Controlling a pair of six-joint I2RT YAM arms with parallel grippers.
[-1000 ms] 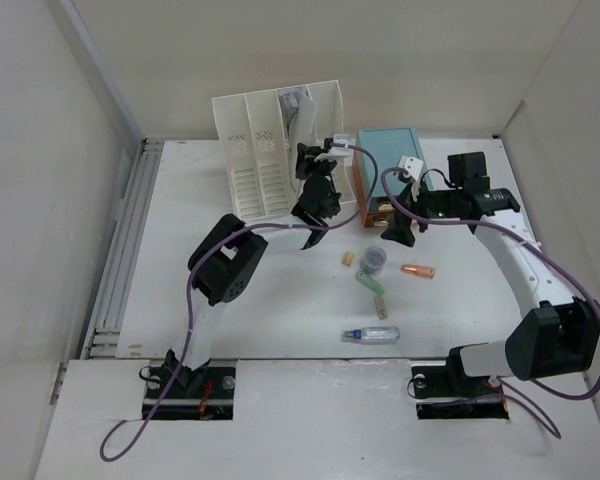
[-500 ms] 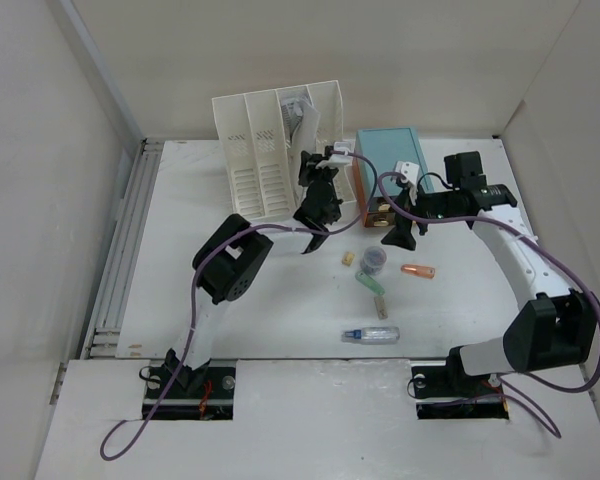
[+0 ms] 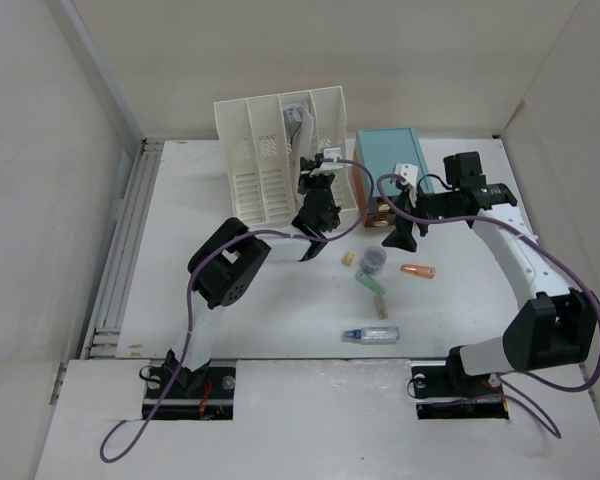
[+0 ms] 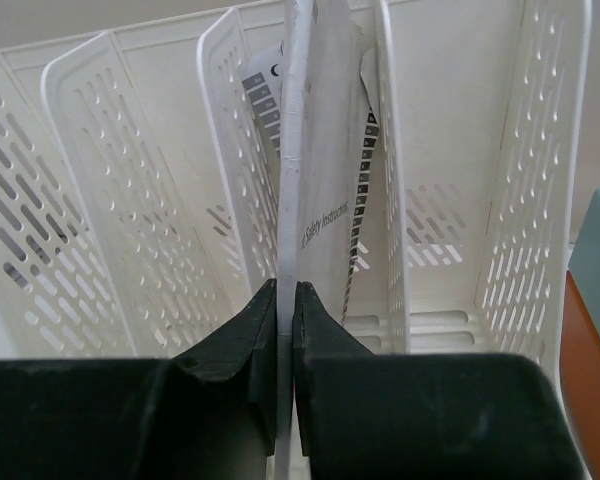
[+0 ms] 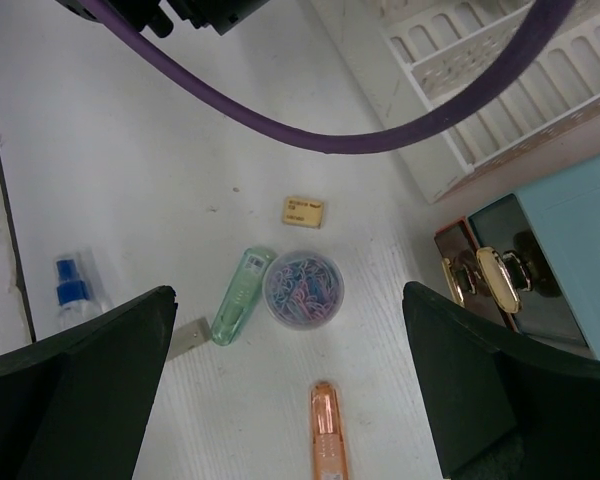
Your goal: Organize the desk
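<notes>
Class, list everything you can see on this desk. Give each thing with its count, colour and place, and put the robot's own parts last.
desk: one, white, under everything
file rack: one, white, four slots, far side of the desk
papers: a few, white and printed, upright in the rack's third slot from the left
drawer box: one, teal top, orange front, right of the rack
clip tub: one, clear, coloured clips inside, mid-desk
green stick: one, pale green, beside the tub
orange pen: one, orange, right of the tub
small tag: one, yellowish, left of the tub
spray bottle: one, clear with a blue cap, lying nearest the arms
left gripper: black, shut on the papers
right gripper: black, open, above the tub
</notes>
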